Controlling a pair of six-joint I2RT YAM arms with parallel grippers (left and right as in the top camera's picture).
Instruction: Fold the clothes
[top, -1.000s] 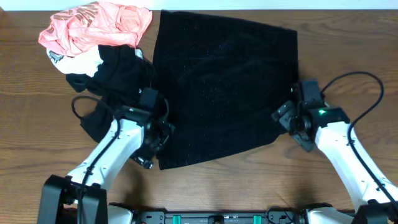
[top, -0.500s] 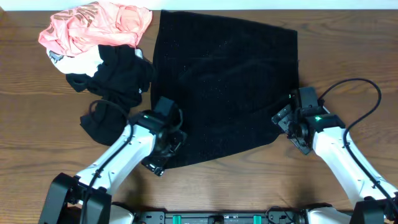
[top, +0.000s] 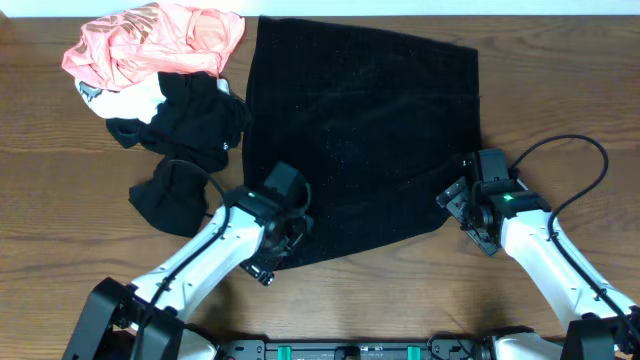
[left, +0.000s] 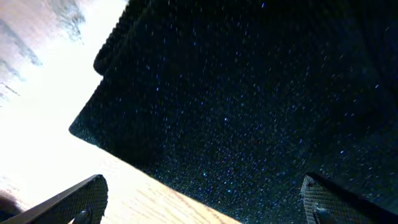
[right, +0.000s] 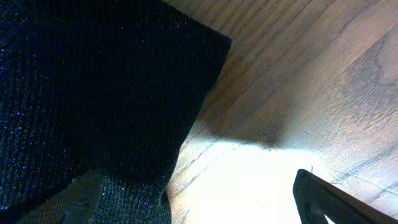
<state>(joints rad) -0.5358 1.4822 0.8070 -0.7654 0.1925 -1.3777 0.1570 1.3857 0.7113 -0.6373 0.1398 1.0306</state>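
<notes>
**Both near corners to be taken before the fold**

At the far left of the table (top: 560, 90), a pile of pink, white and black clothes (top: 150, 60) was left apart from the work. The left gripper (top: 285, 235) was held low over the near left corner of the black cloth (top: 365, 130), which was spread flat across the middle of the table. In the left wrist view its fingers (left: 81, 199) were seen spread wide, nothing held, with the cloth's corner and hem lying ahead of them. The right gripper (top: 458, 198) was placed at the near right corner, also unclenched and empty. One finger (right: 314, 190) was over bare wood, the other at the cloth's edge.

The step was judged to be the grasping of both near corners. It would be done best if one finger of each gripper were slid under the hem, so that only a single layer was pinched. Both corners should be lifted together and carried evenly toward the far edge, lest the cloth be skewed or bunched.
</notes>
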